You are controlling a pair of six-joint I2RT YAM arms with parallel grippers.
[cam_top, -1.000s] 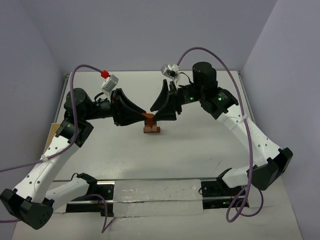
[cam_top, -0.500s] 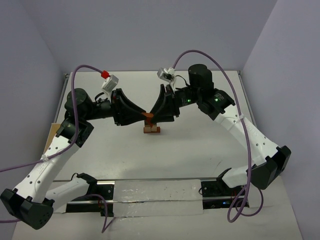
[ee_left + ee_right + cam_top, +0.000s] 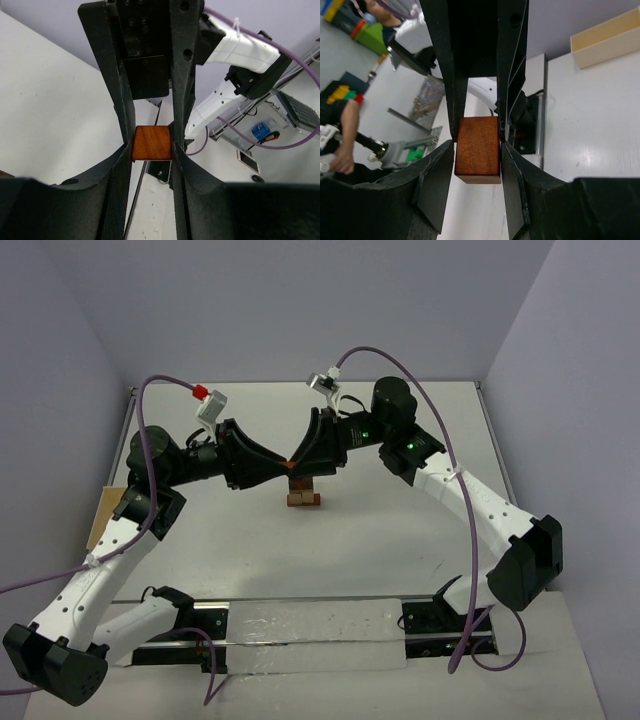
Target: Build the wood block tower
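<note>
- Item 1, reddish-brown block [image 3: 152, 142]: a small cuboid with a smooth, grained face. It is held in the air between the 2 grippers, above the middle of the table [image 3: 400, 540] and clear of its surface.
- Item 2, left gripper [image 3: 285, 464]: reaches in from the left with its jaws clamped on the reddish-brown block. In the left wrist view, its 2 dark fingers [image 3: 120, 175] press against the block's left and right faces.
- Item 3, right gripper [image 3: 304, 461]: reaches in from the right, tip to tip with the left gripper. Its jaws are closed on the same block. In the right wrist view, both fingers [image 3: 437, 170] touch the block's sides with no gap showing.
- Item 4, stacked blocks [image 3: 302, 498]: a low cluster of small wooden pieces in reddish-brown and tan, standing on the table. It is directly below the meeting point of the grippers and just toward the arm bases. The held block is apart from it. The number of pieces and how they are arranged are too small to make out.
- Item 5, tray [image 3: 605, 42]: pale wood, long and shallow. It lies at the table's left edge, well apart from the stacked blocks. The left arm hides part of it in the overhead view.
</note>
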